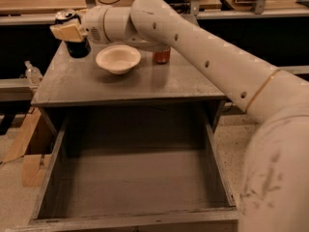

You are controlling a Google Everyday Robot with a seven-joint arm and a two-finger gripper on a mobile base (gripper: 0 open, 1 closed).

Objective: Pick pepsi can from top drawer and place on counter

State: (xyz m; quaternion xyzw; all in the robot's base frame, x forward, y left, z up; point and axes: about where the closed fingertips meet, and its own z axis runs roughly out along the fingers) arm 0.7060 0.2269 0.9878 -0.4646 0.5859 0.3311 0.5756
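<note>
Your tool [70, 31] is at the upper left of the frame, clamped on the pepsi can [79, 47] over the bench's [145, 83] far left corner. You are placing: lower until it stands, then release, clear of the white bowl [118, 58].

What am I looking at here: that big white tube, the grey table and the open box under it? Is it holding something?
The white tube is a robot arm, seen by the one camera, which looks down across it. Where that camera is mounted is not on record. At the arm's tip is the gripper, a two-finger clamp, over the far left corner of the grey counter. It is shut on the pepsi can, a dark soda can. The can does not touch the counter. On the counter stand a white bowl and, half hidden behind the arm, a red can. The box below is the top drawer, pulled open.
</note>
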